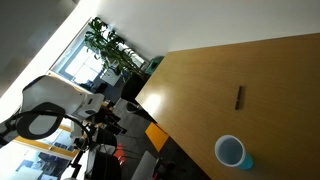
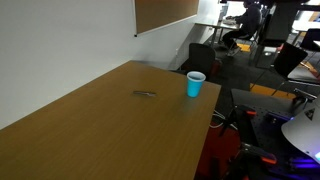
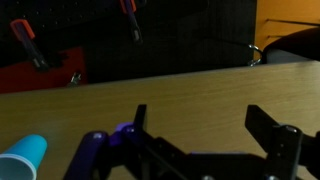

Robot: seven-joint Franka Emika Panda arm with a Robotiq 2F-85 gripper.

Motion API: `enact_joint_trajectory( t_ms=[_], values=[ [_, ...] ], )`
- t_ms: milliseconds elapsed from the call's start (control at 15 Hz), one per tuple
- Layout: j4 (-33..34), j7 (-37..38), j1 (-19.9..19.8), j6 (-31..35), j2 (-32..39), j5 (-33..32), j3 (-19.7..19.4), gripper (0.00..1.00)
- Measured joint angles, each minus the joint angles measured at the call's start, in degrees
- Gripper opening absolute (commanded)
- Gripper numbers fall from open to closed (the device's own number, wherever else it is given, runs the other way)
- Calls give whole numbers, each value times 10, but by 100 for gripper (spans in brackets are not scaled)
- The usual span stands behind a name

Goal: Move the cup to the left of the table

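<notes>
We can read no text, label, brand or number in any view. The cup (image 2: 195,85) and the table (image 2: 95,130) show plain surfaces, and whatever stands in the background is too small or blurred for us to read.

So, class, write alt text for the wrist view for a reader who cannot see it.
An open dark gripper hangs over a light-brown wooden table. A small light-blue cup shows in the lower left corner, apart from it.
</notes>
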Motion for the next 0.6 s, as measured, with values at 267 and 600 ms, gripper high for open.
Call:
enact_joint_trajectory(
  t_ms=[267,600],
  values=[
    [4,10,-58,57,0,-22,-1,100],
    [4,23,-130,139,11,-99,-2,100]
  ],
)
